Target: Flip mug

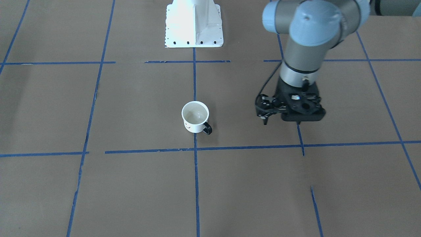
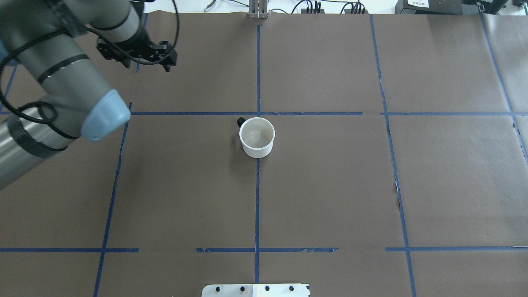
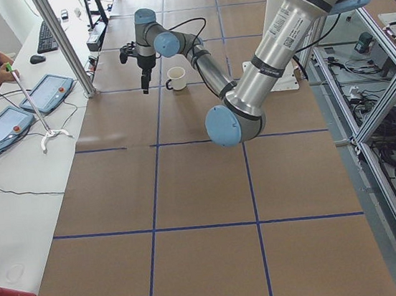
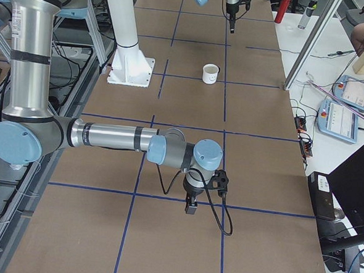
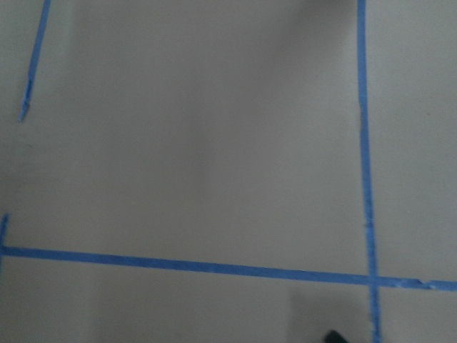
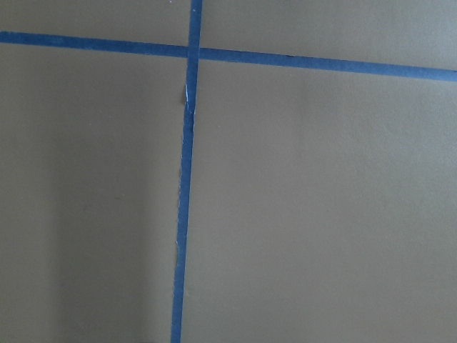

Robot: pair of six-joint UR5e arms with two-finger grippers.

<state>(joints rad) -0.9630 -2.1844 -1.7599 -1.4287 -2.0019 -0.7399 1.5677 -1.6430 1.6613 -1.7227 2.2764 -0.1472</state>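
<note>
Hovering left fingers (image 3: 144,82) well apart from upright mug (image 1: 194,126), right fingers (image 4: 191,206) far off, left wide open, right spread unclear

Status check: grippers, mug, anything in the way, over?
Left gripper empty, apart from mug, jaws open. Right gripper far off, jaws unreadable. Mug upright, mouth up, not flipped. Nothing seen between left gripper and mug.

Left gripper (image 1: 283,118) right of centre, pointing down; right gripper (image 4: 191,206) lower centre, pointing down; left fingers wide open, right finger spacing unclear.
</note>
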